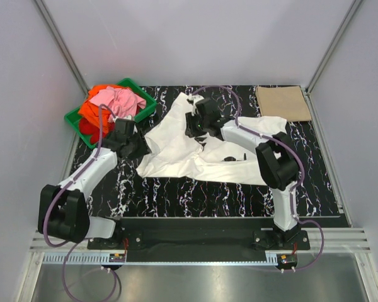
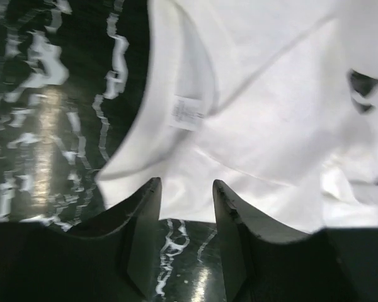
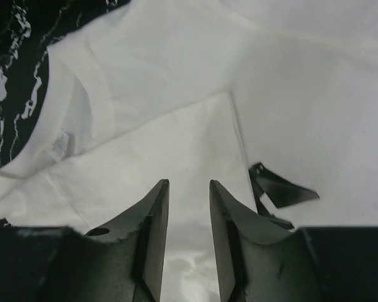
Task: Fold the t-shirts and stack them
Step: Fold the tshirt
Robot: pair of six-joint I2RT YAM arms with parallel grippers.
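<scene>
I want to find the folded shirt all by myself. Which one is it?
Start at the black marbled table and go to its far right corner. The tan t-shirt lies there, a flat neat rectangle. The white t-shirt beside it is rumpled, and the bright ones are heaped in the green crate.

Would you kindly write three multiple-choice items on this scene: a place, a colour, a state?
1. Where is the tan tee? A far right corner; B near left corner; C centre.
2. What colour is the crate? A blue; B green; C yellow.
3. How does the white tee lie? A neatly folded; B spread, rumpled; C rolled up.
Answers: 1 A, it lies folded far right; 2 B, green rim; 3 B, it sprawls creased in the middle.
</scene>
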